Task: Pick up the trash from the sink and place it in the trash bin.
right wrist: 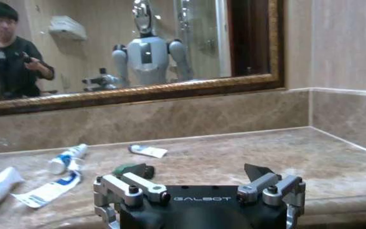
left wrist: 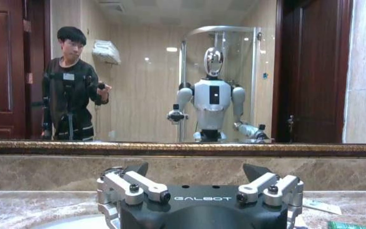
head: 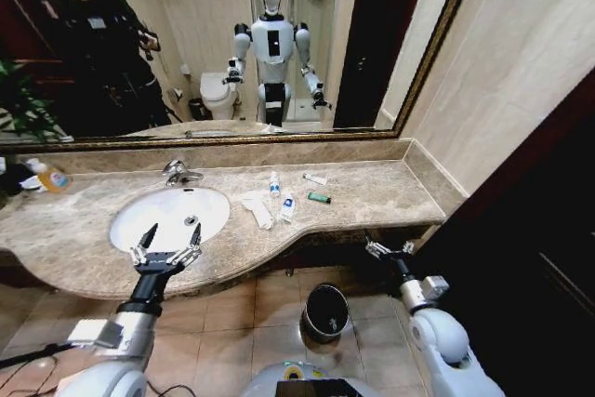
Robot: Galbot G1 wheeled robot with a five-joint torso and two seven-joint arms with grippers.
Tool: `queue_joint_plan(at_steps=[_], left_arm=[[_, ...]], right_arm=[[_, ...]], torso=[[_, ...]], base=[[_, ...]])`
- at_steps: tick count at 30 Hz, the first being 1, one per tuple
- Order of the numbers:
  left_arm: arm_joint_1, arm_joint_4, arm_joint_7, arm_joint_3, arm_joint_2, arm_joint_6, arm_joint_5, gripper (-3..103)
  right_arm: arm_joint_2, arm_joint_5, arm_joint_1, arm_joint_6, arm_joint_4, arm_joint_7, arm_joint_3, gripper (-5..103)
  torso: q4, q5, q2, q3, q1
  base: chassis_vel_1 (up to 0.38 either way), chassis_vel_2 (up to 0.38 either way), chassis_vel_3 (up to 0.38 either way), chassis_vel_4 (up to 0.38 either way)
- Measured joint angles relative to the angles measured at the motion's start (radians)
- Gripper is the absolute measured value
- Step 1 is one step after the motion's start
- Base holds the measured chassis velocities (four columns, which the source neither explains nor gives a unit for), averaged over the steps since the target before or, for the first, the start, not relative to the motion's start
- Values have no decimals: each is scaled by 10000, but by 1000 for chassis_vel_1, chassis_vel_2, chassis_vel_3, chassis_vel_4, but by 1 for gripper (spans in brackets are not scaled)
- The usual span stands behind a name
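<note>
The counter carries the sink toward its left end. The bin stands on the floor below the front edge. Left gripper hangs over the sink's front rim, jaws wide, empty. Right gripper sits at the counter's right front corner, jaws wide, empty. The trash lies on the counter right of the sink.

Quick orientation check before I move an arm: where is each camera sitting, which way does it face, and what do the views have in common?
Head view: high on the robot, looking down at the sink, counter litter and trash bin; both arms show, left end effector over the basin's front rim, right end effector at the counter's edge.
Left wrist view: behind the open left end effector, facing the mirror.
Right wrist view: behind the open right end effector, facing the small bottles.
All three share the mirror.
</note>
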Motion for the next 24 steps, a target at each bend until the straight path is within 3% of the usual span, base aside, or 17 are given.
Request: queue_joint_plan(at_steps=[4,10,16,19,24], left_arm=[[0,0,0,0,0,0,0,100],[0,0,0,0,0,0,0,100],[0,0,0,0,0,0,0,100],[0,0,0,0,0,0,0,100],[0,0,0,0,0,0,0,100]], right_arm=[[-66,153,181,-97,183,-285,-199,100],[-108,236,546,-796,664,-388,-524,100],[-204,92,629,-894,667,-618,-824,100],[-602,222,952,-970,391,-1162,-904,100],[-1002,515,1240,-1243,301,-1240,-975,100]], torso=[[-1,0,1,0,-1],[0,-1,0,0,0],[-2,-2,1,0,-1],[-1,0,1,0,-1],[-1,-1,0,0,-1]], base=[[0,0,0,0],[0,0,0,0],[0,0,0,0],[0,0,0,0],[0,0,0,0]])
